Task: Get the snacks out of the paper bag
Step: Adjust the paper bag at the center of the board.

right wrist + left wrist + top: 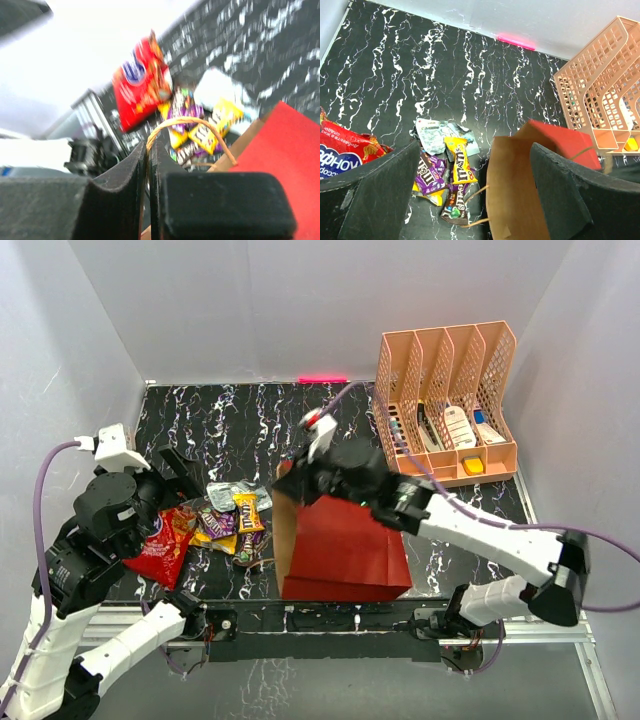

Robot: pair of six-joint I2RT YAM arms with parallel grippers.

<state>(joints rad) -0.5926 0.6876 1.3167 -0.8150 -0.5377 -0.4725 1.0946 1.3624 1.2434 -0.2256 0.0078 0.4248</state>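
Your right gripper (149, 150) had its fingers (115, 200) pressed together on the cord handle (185, 120) of the paper bag (292, 160). The cord ran into the slit between them and the loop arched above. That wrist view was motion-blurred, so packet print was unreadable there. Your left gripper (475, 147) had its fingers (380, 195) spread wide, holding nothing, above the table (420, 65).

In the top view your right arm covered the bag's mouth, so I couldn't tell if anything was inside. The bag lay on its side near the table's front edge, dark red face up.

The snacks lay on the table just left of the bag. The red crinkly bag (165, 540) was farthest left, cut off at the left wrist view's edge. Beside it were a silver packet (437, 132), a yellow M&M's packet (460, 160), a purple packet (432, 172) and a brown packet (455, 207). The left finger hid part of the purple one. A loose cord loop (479, 191) hung by the brown packet, clearest from the left wrist.

Bare marble ran behind the packets to the back wall. The peach rack (445, 400) stood back right, well apart from the snacks, its small contents hard to make out.
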